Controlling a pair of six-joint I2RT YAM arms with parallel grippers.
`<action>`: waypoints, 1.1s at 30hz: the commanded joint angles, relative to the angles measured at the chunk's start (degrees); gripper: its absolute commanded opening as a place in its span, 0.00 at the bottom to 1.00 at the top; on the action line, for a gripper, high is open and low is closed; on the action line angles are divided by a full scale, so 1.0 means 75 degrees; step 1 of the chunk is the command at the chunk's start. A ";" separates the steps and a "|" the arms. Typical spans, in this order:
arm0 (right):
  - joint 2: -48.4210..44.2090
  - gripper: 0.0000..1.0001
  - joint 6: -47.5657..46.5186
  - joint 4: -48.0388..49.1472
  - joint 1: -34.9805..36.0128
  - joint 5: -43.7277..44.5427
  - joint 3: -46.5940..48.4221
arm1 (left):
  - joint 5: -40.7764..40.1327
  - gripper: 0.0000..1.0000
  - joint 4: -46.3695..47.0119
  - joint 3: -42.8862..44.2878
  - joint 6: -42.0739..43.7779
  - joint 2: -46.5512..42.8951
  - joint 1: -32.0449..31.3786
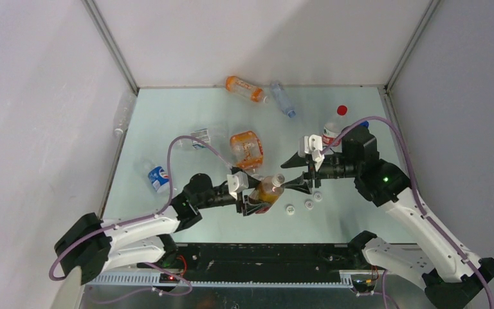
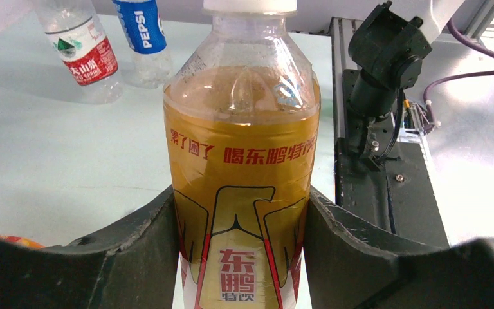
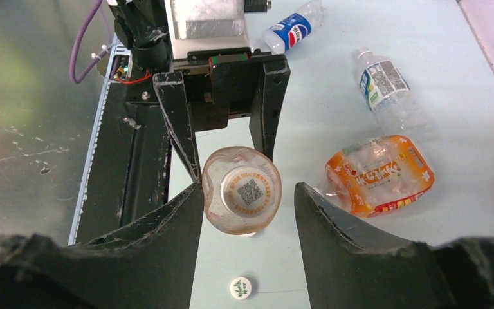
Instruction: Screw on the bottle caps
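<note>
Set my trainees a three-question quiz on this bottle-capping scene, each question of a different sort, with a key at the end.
1. True or false: the left gripper is shut on the amber bottle.
2. Multiple choice: what colour is the cap on that bottle? A red, B white, C blue.
3. Fill in the blank: the right gripper sits over that cap with its fingers ____ (open or shut).

Key: 1 true; 2 B; 3 open.
</note>
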 commanded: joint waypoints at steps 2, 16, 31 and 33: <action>0.0208 0.55 -0.0257 -0.0166 0.0128 -0.0253 0.0065 | 0.0249 0.00 0.0085 0.0404 0.0189 -0.0254 0.0049; 0.0435 0.07 0.0200 -0.0157 0.0411 0.0229 0.0069 | 0.0050 0.00 -0.0204 0.0521 0.0448 -0.0373 0.0043; 0.0844 0.02 0.7948 -0.0481 0.2239 0.6962 0.0147 | -0.7307 0.00 -0.1186 0.0945 0.3804 -0.0959 -0.2042; 0.0929 0.10 0.8254 -0.0366 0.2343 0.6907 0.0145 | -0.7530 0.00 -0.1466 0.1116 0.3967 -0.0828 -0.2257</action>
